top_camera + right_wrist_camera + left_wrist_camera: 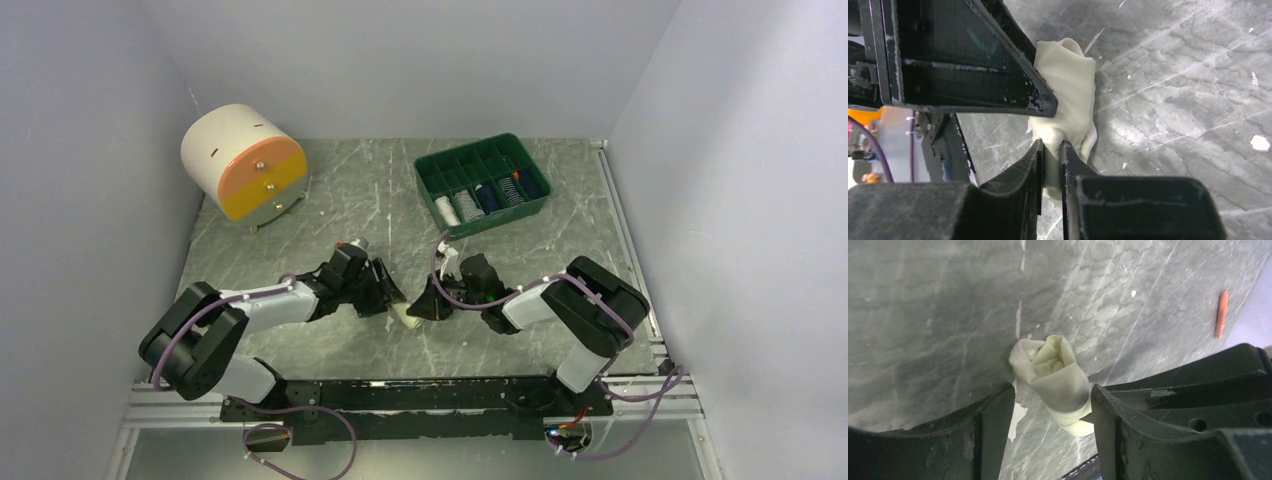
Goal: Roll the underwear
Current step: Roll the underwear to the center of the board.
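Observation:
The cream-white underwear (1055,375) lies on the grey marbled table as a tight roll with one end flaring open. It shows as a small pale bundle (405,316) between both arms in the top view. My left gripper (1053,402) is open around the roll: the cloth rests against the right finger (1113,425), with a gap to the left finger (993,430). My right gripper (1052,152) is shut on the roll's (1068,95) near end, and cloth shows between its narrow jaws. The left gripper's dark finger (998,75) lies across the roll's far side.
A green divided tray (520,150) holding several rolled cloths stands at the back right. A white drum-shaped drawer unit (245,165) with an orange and yellow front stands at the back left. A small orange mark (1220,314) lies on the table. White walls close in both sides.

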